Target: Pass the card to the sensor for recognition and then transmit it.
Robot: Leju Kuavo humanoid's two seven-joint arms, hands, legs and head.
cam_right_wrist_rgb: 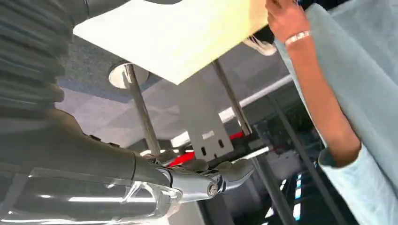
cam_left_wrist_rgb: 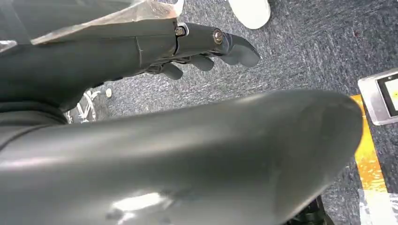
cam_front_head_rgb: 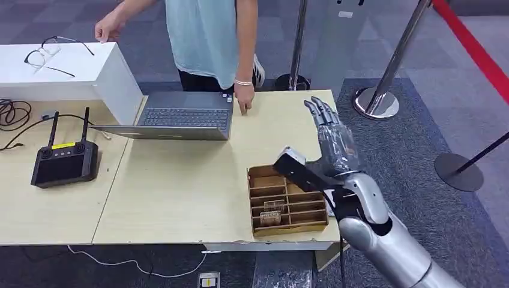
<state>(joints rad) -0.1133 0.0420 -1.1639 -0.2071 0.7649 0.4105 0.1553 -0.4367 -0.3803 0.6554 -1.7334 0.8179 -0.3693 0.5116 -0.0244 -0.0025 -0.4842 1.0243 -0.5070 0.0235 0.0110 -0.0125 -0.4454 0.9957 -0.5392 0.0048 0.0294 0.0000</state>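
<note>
The right hand (cam_front_head_rgb: 333,141) is hovering released, fingers straight, above the surface (cam_front_head_rgb: 180,180) and grasping nothing, so by my judgement the pickup is not yet begun. The card (cam_front_head_rgb: 273,211) is sitting upright in the brown divided tray (cam_front_head_rgb: 258,177), at about seven o'clock from the hand, apart from it. Next calls for lowering toward it. The left hand (cam_left_wrist_rgb: 206,51) is hanging over the floor, fingers loosely curled, holding nothing.

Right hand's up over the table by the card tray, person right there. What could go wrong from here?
1. The right hand hangs open and empty above the card tray; reaching into its narrow slots could nudge the tray.
2. The person's hand rests on the table near the laptop, close to a forward reach.
</note>
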